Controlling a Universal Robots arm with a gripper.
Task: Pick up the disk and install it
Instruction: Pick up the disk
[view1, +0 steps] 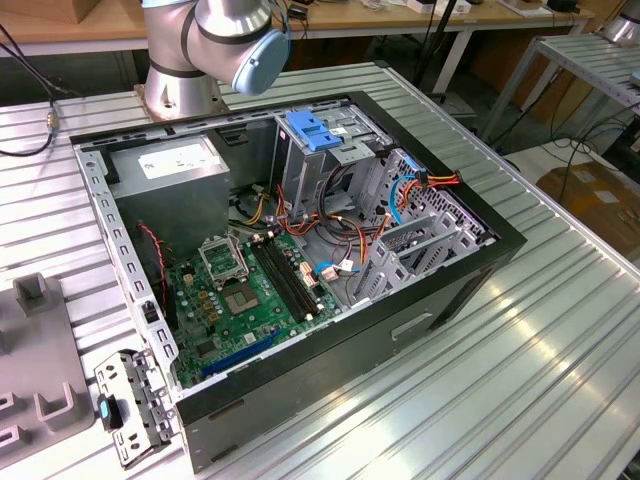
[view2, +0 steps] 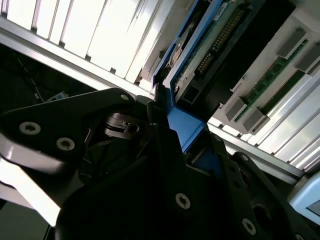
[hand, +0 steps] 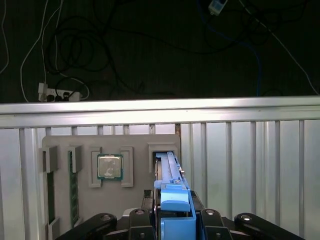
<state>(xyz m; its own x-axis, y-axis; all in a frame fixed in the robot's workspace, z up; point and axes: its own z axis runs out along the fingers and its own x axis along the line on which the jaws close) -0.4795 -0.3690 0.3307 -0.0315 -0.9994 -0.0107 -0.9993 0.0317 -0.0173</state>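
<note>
Ribbed aluminium table (view1: 560, 330) carries an open computer case (view1: 440, 300) mid-frame in the exterior view. Green motherboard (view1: 250, 290) sits at the case centre, grey power supply (view1: 175, 175) toward the upper left, light-blue bracket (view1: 315, 132) on the drive cage near the top. My arm (view1: 225, 30) stands at the top edge behind the case. Grey tray (view1: 40, 360) is at the exterior view's lower left, with a loose metal panel (view1: 130, 405) between it and the case.

Second wrist view: my gripper (view2: 180, 125) is closed down to the disk's thickness, black fingers (view2: 125, 125) pinching the blue side rail of the disk (view2: 200, 47). The disk stands on edge, green circuit-board face showing, against the tray (view2: 305, 22). A memory stick (view2: 270, 82) lies in a tray slot beside it, table slats (view2: 75, 25) behind.

First wrist view: dark floor with loose cables (hand: 100, 50) and a power strip (hand: 57, 92) lies beyond the table (hand: 250, 165) edge. The tray (hand: 135, 145) lies flat on the table, with a processor chip (hand: 109, 166) in a square pocket and a memory stick (hand: 73, 185) in a long slot. The disk (hand: 167, 165) is on edge at the slot just beside the chip pocket, its blue end clamped in my gripper (hand: 175, 220). I cannot tell whether it has lifted clear of the slot.
</note>
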